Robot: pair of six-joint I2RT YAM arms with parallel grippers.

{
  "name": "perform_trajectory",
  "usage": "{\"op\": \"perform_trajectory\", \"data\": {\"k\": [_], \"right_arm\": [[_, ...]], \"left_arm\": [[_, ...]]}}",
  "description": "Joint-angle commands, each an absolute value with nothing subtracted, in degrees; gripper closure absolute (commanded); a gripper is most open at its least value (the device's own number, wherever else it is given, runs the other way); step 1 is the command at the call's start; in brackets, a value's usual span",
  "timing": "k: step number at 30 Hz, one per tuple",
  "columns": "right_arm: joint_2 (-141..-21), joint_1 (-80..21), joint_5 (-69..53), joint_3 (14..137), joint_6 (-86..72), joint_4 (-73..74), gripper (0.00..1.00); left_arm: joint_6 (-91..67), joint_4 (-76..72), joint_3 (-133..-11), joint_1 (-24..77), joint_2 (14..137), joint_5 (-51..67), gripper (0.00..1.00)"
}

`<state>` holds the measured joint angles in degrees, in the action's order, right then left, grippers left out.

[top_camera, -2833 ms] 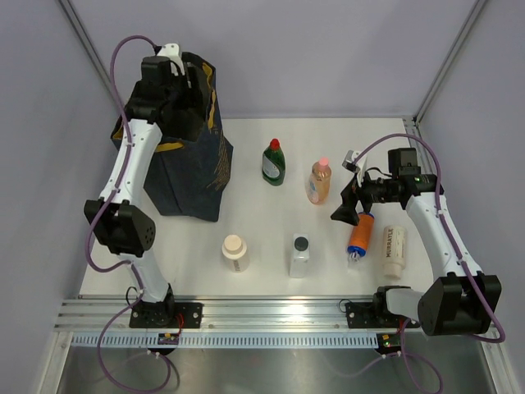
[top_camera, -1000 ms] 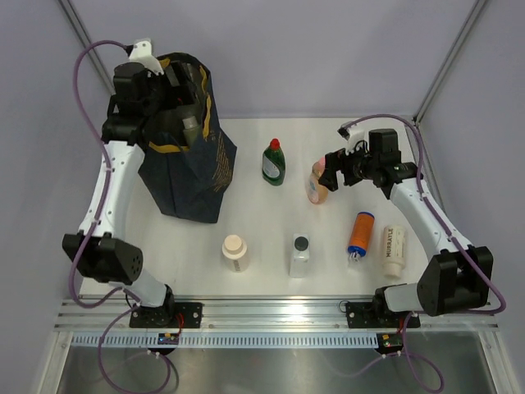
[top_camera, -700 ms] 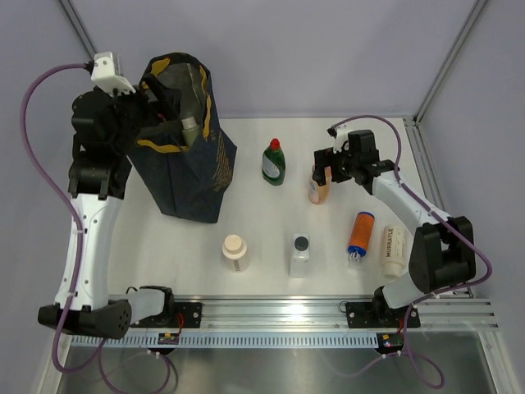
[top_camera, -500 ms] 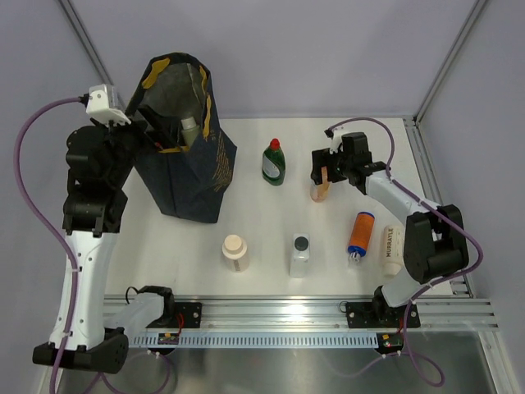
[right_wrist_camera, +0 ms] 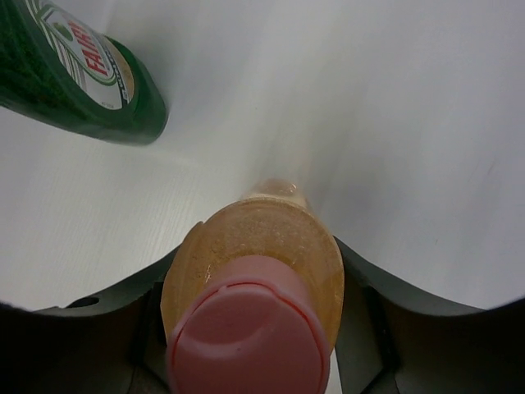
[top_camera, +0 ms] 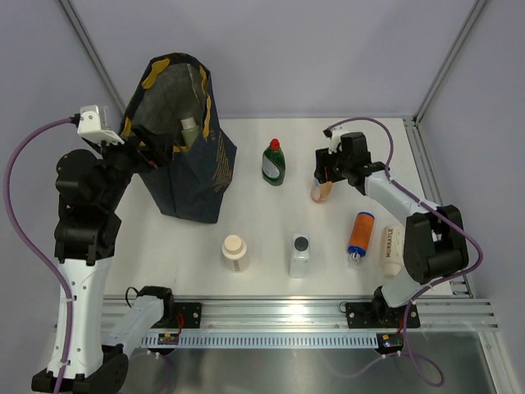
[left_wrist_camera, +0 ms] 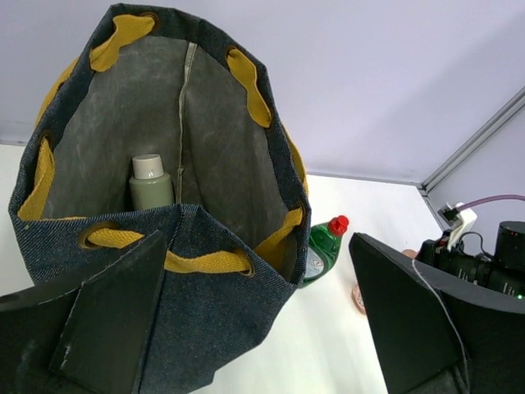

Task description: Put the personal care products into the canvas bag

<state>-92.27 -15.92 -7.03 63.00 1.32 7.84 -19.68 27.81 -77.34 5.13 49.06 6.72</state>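
Sitting well to the right of the canvas bag (top_camera: pixel 193 176), the peach bottle (right_wrist_camera: pixel 254 263) is gripped just below its pink cap by the right gripper (top_camera: pixel 326 171), with the green bottle (top_camera: pixel 274 162) seen between it and the bag. The left gripper (left_wrist_camera: pixel 258 316) is held wide open just beside the bag's mouth, and one grey-green bottle (left_wrist_camera: pixel 150 185) is seen upright inside the bag.

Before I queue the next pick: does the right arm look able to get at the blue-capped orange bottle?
Probably not yet: the right gripper has its jaws closed around the peach bottle. The orange bottle lies uncovered close by on the table, so once freed it likely could.
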Motion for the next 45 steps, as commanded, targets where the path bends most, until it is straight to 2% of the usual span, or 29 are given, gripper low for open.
{"op": "perform_trajectory", "data": {"k": [1, 6, 9, 16, 21, 22, 23, 26, 28, 30, 34, 36, 45], "right_arm": [[-87.3, -15.9, -13.0, 69.6, 5.1, 13.7, 1.0], [-83.9, -14.1, -31.7, 79.1, 11.1, 24.1, 1.0], [-83.1, -14.0, -38.3, 85.1, 11.1, 27.5, 1.0], [-88.7, -16.9, -43.4, 103.8, 0.4, 28.0, 1.0], [-99.1, -21.8, -44.3, 128.6, -8.7, 26.0, 1.0], [-104.8, -22.8, -44.2, 134.0, -11.1, 26.2, 1.0], [-107.7, -24.8, -43.9, 145.0, -12.5, 26.4, 1.0], [-119.5, -28.8, -40.6, 162.5, -16.3, 23.0, 1.0], [-121.4, -31.1, -35.4, 161.9, -16.8, 12.6, 1.0], [-121.3, -34.8, -31.4, 155.0, -15.7, 4.5, 1.0], [-130.2, -39.9, -25.3, 165.0, -13.5, -3.1, 1.0], [-129.6, -42.3, -23.6, 161.7, -10.0, -6.6, 1.0], [-134.1, -44.0, -21.9, 159.2, 1.0, -4.7, 1.0]], "left_arm": [[-18.6, 27.5, -76.9, 4.8, 48.1, 8.2, 0.01], [-18.2, 28.5, -76.2, 4.8, 46.6, 9.1, 0.01], [-18.4, 28.2, -74.7, 4.8, 44.7, 8.7, 0.01], [-17.5, 28.4, -72.3, 4.8, 41.5, 8.0, 0.01], [-16.6, 28.6, -71.9, 4.8, 40.0, 7.6, 0.01], [-16.5, 28.6, -71.9, 4.8, 39.7, 7.6, 0.01], [-16.5, 28.6, -71.9, 4.8, 39.0, 7.4, 0.01], [-16.4, 29.3, -71.8, 4.8, 37.7, 6.6, 0.01], [-16.6, 30.2, -71.7, 4.8, 36.8, 5.5, 0.01], [-17.1, 30.1, -70.8, 4.8, 35.2, 5.1, 0.01], [-17.7, 31.1, -69.3, 4.8, 33.5, 3.6, 0.01], [-17.4, 31.9, -69.5, 4.8, 33.4, 2.7, 0.01], [-18.2, 31.3, -66.5, 4.8, 32.3, 2.4, 0.01]]}}
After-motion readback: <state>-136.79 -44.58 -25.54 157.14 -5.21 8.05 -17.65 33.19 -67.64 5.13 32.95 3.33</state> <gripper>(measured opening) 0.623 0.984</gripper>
